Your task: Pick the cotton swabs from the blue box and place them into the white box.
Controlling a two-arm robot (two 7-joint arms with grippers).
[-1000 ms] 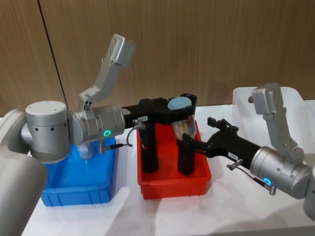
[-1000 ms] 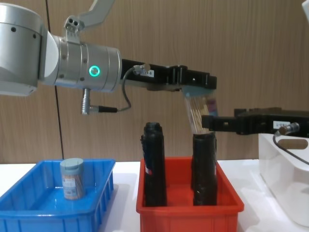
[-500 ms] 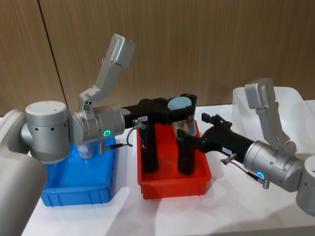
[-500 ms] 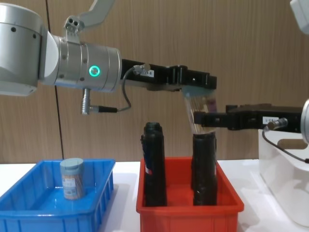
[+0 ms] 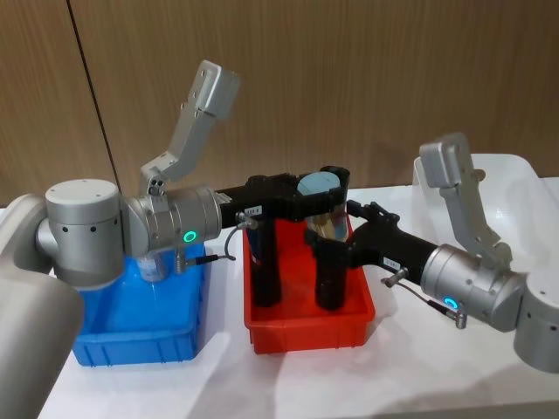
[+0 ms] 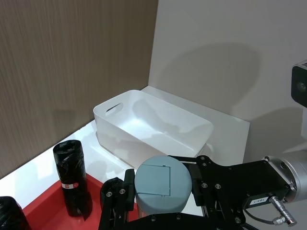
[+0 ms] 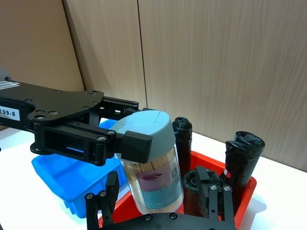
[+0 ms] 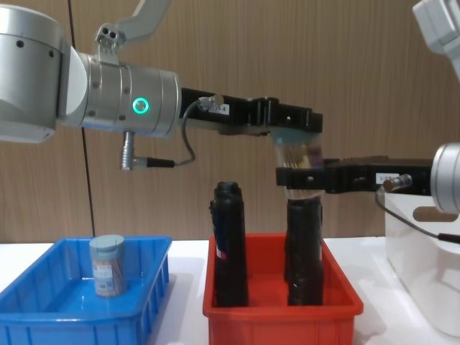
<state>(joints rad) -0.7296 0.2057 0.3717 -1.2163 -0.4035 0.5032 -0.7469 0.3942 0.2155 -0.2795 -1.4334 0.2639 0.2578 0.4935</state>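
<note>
Firmly gripped by the left gripper (image 8: 293, 133) is the grey-blue lid of one clear round jar of cotton swabs (image 7: 154, 179), held in the air above a red plastic bin (image 8: 280, 325). Its lower body is straddled by the right gripper (image 8: 300, 176), fingers spread. Three black wrapped cylinders (image 7: 182, 134) are stood in that bin. A second jar (image 8: 108, 266) is seen upright in the ribbed blue box (image 8: 43, 320). One smooth white box (image 6: 120, 141) is set well apart.
</note>
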